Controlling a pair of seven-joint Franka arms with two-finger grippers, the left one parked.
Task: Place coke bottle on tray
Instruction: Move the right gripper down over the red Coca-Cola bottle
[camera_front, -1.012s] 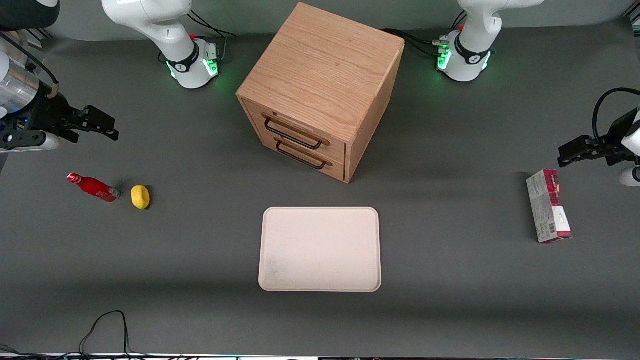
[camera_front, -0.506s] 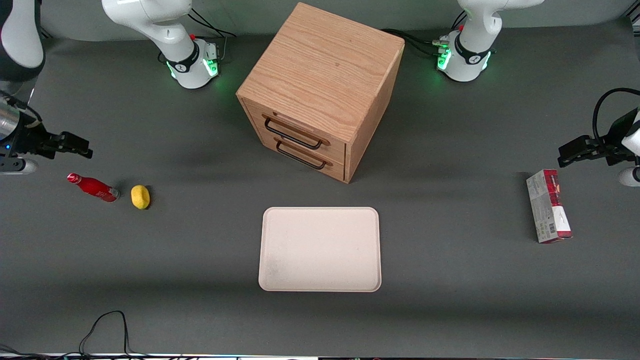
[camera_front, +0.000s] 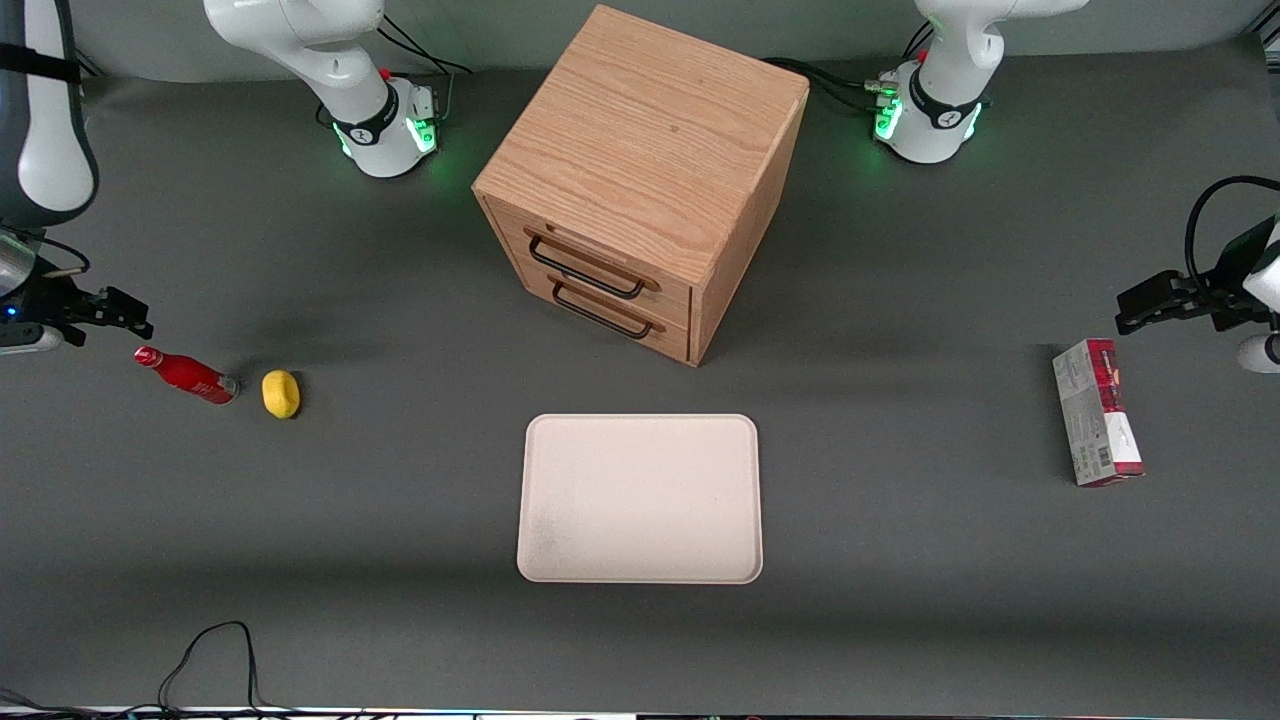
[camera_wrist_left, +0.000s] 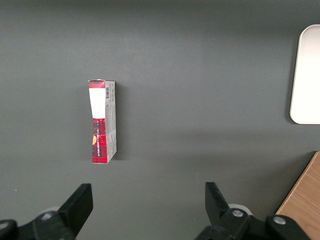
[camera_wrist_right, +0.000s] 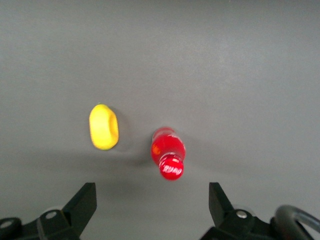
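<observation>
The coke bottle (camera_front: 186, 375) is small, glossy and red with a red cap. It stands on the grey table toward the working arm's end, and the right wrist view shows it from above, cap up (camera_wrist_right: 168, 159). My right gripper (camera_front: 126, 315) hangs open and empty above the table, close to the bottle's cap and slightly farther from the front camera. In the right wrist view the gripper (camera_wrist_right: 151, 205) has its dark fingers (camera_wrist_right: 82, 202) spread wide, with the bottle just ahead of the gap. The cream tray (camera_front: 640, 498) lies flat at mid-table and carries nothing.
A yellow lemon (camera_front: 281, 393) lies close beside the bottle, on the tray's side of it, and shows in the right wrist view (camera_wrist_right: 103, 126). A wooden two-drawer cabinet (camera_front: 640, 170) stands farther from the front camera than the tray. A red-and-grey carton (camera_front: 1097, 410) lies toward the parked arm's end.
My right gripper has moved toward the working arm's end of the table and nearer the front camera, closing in over the bottle's cap. Bottle, lemon and tray have not moved.
</observation>
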